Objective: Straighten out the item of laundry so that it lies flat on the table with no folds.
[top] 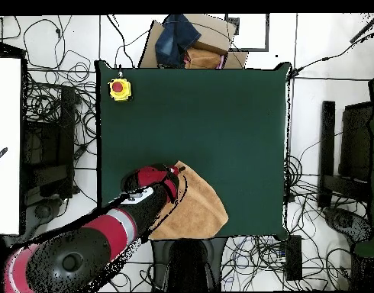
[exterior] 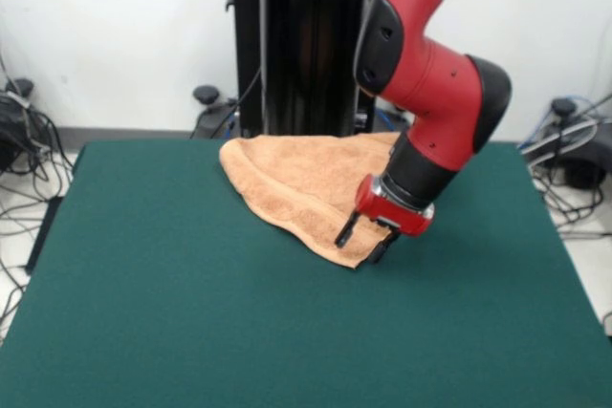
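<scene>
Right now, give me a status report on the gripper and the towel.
Gripper open, fingers down at towel's tip. Towel bunched, folded over, not flat, at table edge by the base. Yellow button box at far corner, clear.

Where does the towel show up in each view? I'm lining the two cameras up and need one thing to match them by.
Front view: the towel lies folded at the table's far middle, its pointed corner under the gripper.
Overhead view: the towel sits at the table's bottom edge, right of the arm.
Shared landmark: the gripper at the towel's pointed corner.
</scene>
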Tool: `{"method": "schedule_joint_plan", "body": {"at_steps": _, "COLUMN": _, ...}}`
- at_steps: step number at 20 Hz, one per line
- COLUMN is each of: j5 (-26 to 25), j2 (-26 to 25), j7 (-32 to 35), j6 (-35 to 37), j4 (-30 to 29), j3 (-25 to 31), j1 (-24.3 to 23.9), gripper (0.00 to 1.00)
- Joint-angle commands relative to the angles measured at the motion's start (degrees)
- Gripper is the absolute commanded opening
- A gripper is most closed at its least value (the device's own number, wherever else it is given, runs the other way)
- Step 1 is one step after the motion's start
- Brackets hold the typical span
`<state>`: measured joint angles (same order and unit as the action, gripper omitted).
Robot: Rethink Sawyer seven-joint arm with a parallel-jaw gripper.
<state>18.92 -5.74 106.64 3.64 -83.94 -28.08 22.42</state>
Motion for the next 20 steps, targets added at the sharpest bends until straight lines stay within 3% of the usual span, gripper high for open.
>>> {"method": "schedule_joint_plan", "body": {"at_steps": 1, "j5": 2.43, "j2": -2.84, "j7": 12.29, "j6": -1.47, "j4": -0.66, "j3": 3.57, "j1": 0.23, "gripper": 1.0}}
{"method": "schedule_joint_plan", "body": {"at_steps": 20, "j5": 4.37, "j2": -4.87, "j7": 13.42, "j6": -5.0, "j4": 0.11, "j3": 3.14, "j1": 0.74, "gripper": 1.0}}
